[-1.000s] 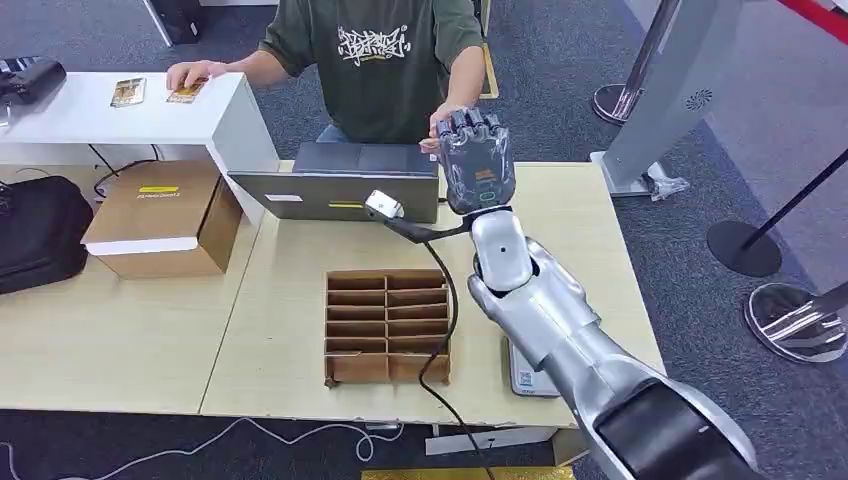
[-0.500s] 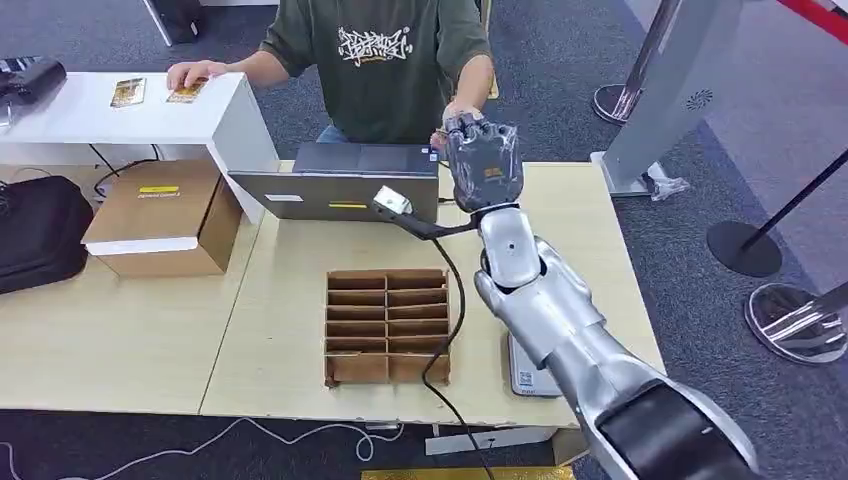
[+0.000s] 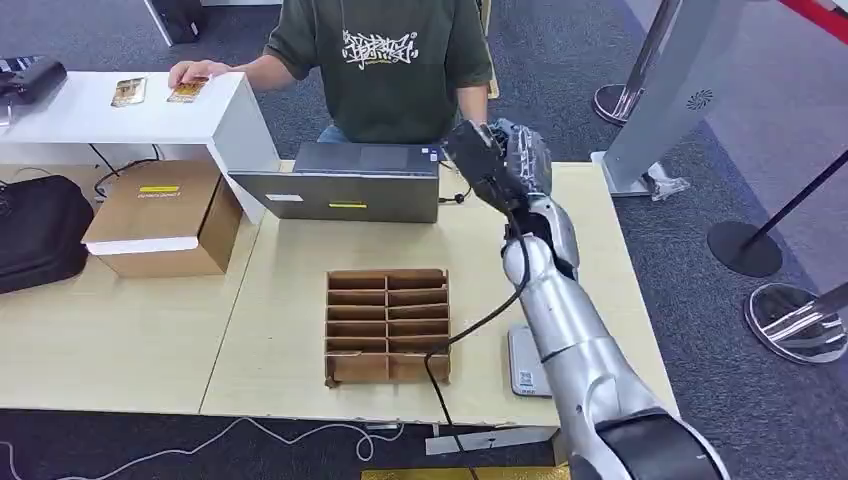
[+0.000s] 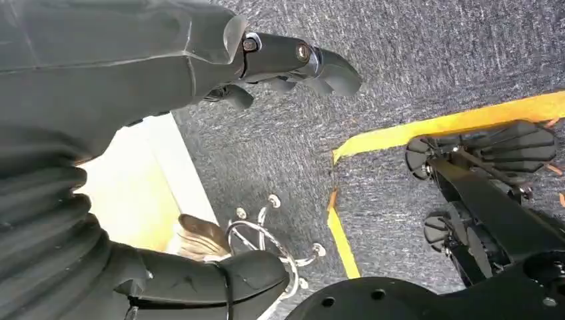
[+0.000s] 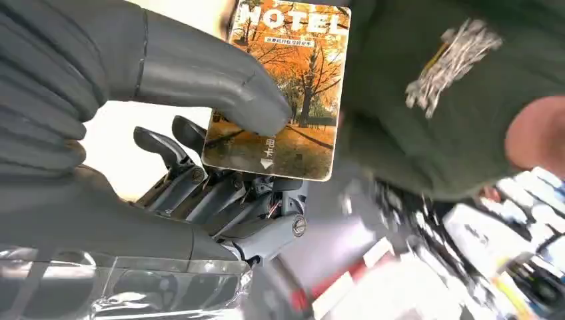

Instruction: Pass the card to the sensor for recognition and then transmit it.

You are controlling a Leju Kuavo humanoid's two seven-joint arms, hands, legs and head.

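1. The right hand [image 5: 200,153] pinches the card [image 5: 283,93] under its thumb, above the far edge of the bench [image 3: 130,330], just right of the grey laptop.
2. To do this step well, I judge the card face should be brought flat and steady over the sensor box before handing it to the person [image 3: 385,60] behind it.
3. The left hand [image 4: 200,67] hangs empty over grey carpet, fingers loosely apart.
4. A cardboard divider tray [image 3: 387,325] sits nearer than the laptop.

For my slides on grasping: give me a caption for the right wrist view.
The right hand pinches an autumn-scene hotel card under its thumb, in front of a person.
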